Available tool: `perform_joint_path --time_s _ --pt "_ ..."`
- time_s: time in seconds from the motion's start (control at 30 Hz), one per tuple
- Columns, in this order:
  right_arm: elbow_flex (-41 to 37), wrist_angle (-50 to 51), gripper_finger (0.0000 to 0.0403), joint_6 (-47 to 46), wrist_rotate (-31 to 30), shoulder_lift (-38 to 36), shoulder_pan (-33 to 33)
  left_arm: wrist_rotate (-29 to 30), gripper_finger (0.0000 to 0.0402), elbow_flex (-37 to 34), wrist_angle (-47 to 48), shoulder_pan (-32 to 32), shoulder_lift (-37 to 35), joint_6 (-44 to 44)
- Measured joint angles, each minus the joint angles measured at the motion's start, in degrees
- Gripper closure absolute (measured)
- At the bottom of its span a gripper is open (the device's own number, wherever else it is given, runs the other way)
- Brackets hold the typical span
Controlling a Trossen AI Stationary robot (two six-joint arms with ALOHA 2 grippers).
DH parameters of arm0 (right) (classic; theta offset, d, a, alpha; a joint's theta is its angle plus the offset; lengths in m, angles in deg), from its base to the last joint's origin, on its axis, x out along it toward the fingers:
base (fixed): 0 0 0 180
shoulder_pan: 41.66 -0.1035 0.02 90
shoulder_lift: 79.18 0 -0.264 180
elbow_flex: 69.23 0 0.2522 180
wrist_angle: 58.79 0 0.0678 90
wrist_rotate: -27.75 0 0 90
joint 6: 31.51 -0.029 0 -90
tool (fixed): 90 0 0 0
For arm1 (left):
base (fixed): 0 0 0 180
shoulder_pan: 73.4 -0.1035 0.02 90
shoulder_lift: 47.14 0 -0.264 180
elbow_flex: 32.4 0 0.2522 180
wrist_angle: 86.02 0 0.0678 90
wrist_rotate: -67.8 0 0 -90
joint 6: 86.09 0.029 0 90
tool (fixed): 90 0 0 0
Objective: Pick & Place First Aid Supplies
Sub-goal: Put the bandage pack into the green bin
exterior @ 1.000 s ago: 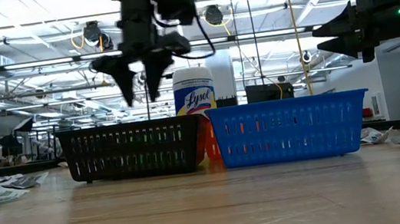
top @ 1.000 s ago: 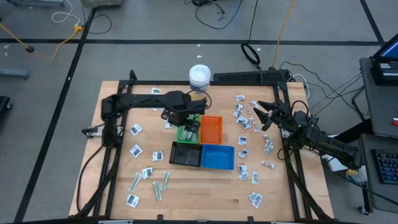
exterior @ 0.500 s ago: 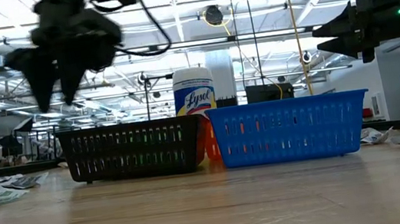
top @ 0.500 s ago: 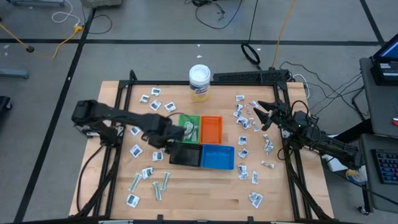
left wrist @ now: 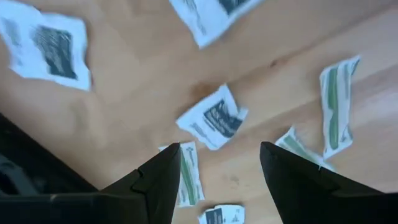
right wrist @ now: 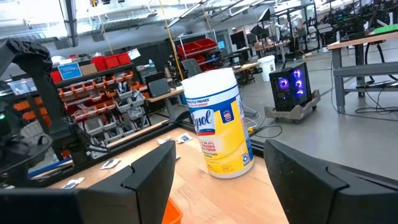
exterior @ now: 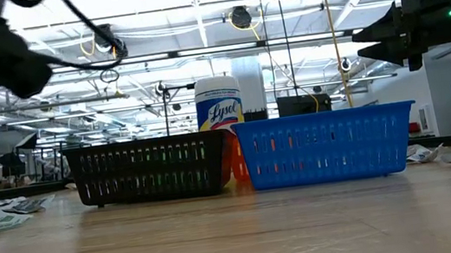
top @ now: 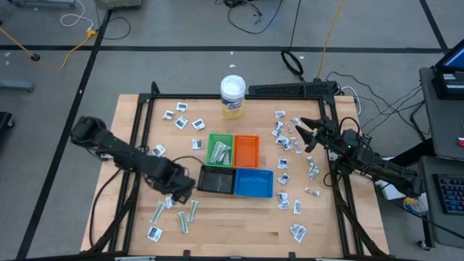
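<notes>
The left arm reaches from the worktop's left edge diagonally toward its near middle, and its left hand [top: 179, 191] hangs low over the wood just left of the black tray [top: 217, 180]. In the left wrist view its two fingers [left wrist: 158, 180] stand spread with nothing between them. Directly past the fingers lies a small white packet [left wrist: 212, 118] with dark print, flat on the worktop [top: 239, 232], with a slim green-printed strip [left wrist: 188, 175] beside one finger and another strip [left wrist: 334, 94] farther off. More packets [top: 159, 175] and strips [top: 193, 210] lie scattered around this hand on the left half.

The right arm waits over the right side, its right hand [top: 304, 135] raised above a cluster of packets [top: 284, 143]; its fingers [right wrist: 146, 180] are spread and hold nothing. Beyond them stands the yellow-labelled tub [right wrist: 217, 122].

In the middle sit four trays touching one another: green tray [top: 220, 150] with pale strips inside, orange tray [top: 246, 151], black tray and blue tray [top: 254, 183]. The low view shows the black and blue trays side by side with the tub behind them
</notes>
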Motion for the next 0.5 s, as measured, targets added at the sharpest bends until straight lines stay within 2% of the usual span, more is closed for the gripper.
perform_joint_path --time_s 0.23,0.5 --pt "-0.01 0.00 0.0160 0.00 0.00 0.00 -0.01 -0.70 0.0176 -4.95 -7.02 8.27 -1.45 -10.29" --pt "0.00 0.00 0.0160 0.00 0.00 0.00 0.00 -3.08 0.0176 -7.23 -11.22 16.29 -1.67 -19.43"
